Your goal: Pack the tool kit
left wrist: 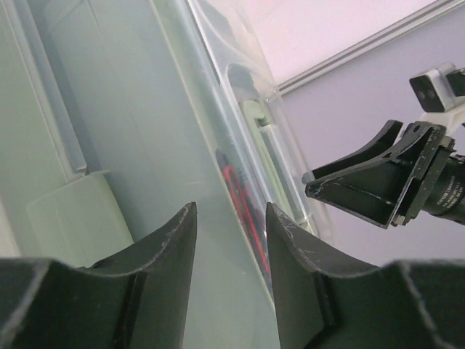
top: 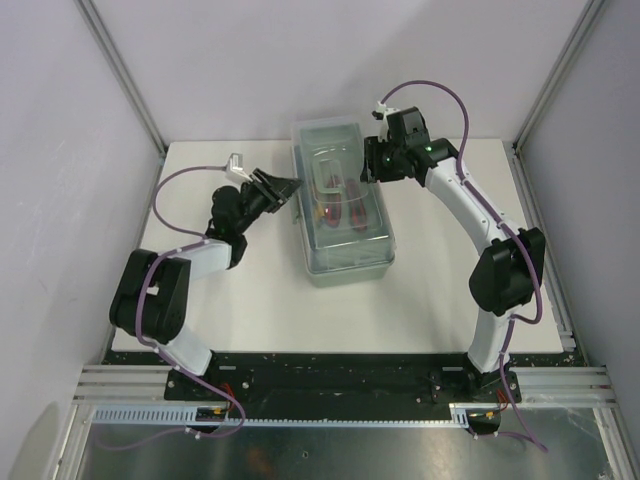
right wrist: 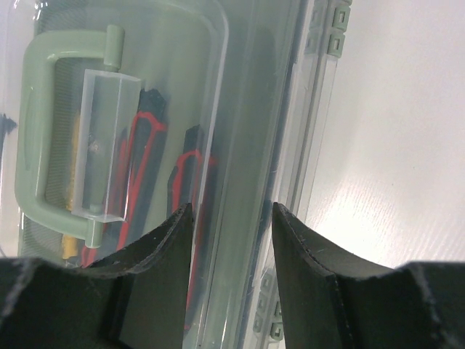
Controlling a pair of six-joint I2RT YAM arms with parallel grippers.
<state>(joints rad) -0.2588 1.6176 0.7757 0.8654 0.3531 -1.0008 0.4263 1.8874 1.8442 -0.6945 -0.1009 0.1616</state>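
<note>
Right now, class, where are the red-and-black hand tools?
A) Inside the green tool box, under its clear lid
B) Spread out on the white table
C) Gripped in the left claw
A: the red-and-black tools show through the clear lid of the green tool box.

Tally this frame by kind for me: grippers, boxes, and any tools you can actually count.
Grippers: 2, the left gripper and the right gripper
Tool kit box: 1
Tools inside: red-and-black handles show, too blurred to count
Total counted: 3
</note>
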